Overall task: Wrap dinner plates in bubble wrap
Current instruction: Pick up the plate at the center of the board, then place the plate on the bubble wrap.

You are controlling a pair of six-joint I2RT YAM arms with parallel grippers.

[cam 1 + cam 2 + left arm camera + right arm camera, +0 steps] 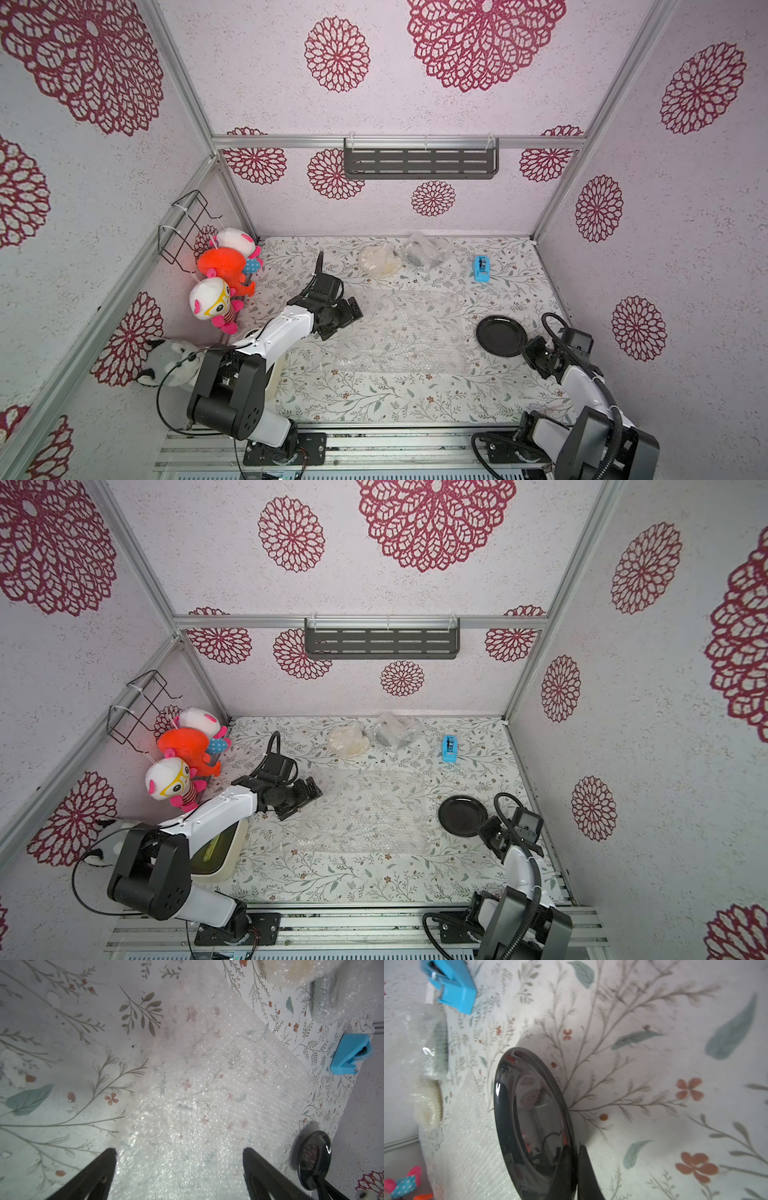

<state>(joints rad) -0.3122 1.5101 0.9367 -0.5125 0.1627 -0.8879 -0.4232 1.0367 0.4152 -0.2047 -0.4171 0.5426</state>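
From the middle of my flowered tabletop (374, 399): a blue tape dispenser (482, 269) at two o'clock, a slotted dark shelf (420, 163) on the wall at twelve, plush toys (224, 270) (orange, white, pink) at ten beside a wire basket (183, 226), and a cream tub (228, 866) at eight.

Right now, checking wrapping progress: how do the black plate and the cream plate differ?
The black plate is bare; the cream plate is bundled in bubble wrap. The right gripper pinches the black plate's rim; nothing holds the cream plate. The black plate sits beside the flat sheet; the cream plate sits behind it. Both are round plates.
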